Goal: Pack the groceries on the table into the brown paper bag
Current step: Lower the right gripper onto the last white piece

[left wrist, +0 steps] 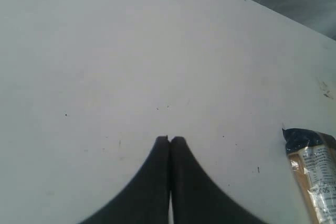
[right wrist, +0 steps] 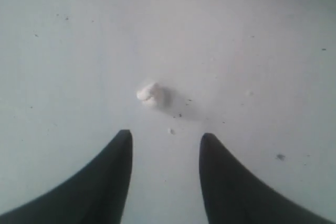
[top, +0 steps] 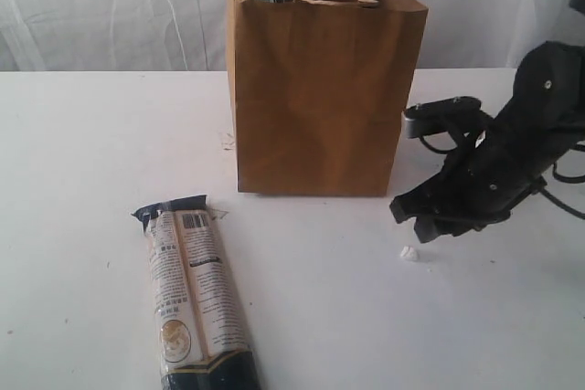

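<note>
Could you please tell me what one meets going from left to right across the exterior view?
long packet → paper bag → right gripper

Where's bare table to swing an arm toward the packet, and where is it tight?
Free: table left of the brown paper bag, behind the long packet; also between packet and white crumb. Tight: right of the bag, where the right gripper hangs low.
</note>
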Tool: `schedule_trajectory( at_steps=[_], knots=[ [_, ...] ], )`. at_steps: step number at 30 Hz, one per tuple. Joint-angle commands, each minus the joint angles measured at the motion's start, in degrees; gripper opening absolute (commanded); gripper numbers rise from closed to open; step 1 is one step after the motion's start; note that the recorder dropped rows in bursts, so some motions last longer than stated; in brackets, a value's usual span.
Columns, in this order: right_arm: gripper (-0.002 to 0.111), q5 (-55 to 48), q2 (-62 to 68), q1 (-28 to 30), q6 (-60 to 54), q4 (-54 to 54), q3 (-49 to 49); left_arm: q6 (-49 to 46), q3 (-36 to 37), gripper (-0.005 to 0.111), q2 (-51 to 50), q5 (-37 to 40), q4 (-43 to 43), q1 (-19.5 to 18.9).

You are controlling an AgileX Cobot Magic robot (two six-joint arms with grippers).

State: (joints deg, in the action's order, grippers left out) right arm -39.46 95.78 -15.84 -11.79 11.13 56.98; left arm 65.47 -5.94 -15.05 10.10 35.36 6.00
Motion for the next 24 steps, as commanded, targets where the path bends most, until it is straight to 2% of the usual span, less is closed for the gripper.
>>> schedule_trajectory(
  at_steps=[1, 5, 12, 24],
  knots=[
    [0.046, 2.39, 4.28, -1.37, -1.98, 2.51, -0.36, 0.12, 0.22, 0.000, 0.32, 0.12, -0.18, 0.32],
    [0.046, 7.62, 6.73, -4.83, -2.19, -1.00, -0.36, 0.12, 0.22, 0.000, 0.32, 0.12, -0.18, 0.32],
    [0.044, 11.63, 9.12, -4.78, 0.46, -2.41, -0.36, 0.12, 0.22, 0.000, 0.32, 0.12, -0.18, 0.32],
    [0.022, 8.74, 9.12, -4.78, 0.57, -2.41, -0.36, 0.12, 0.22, 0.000, 0.32, 0.12, -0.18, 0.32]
  ],
)
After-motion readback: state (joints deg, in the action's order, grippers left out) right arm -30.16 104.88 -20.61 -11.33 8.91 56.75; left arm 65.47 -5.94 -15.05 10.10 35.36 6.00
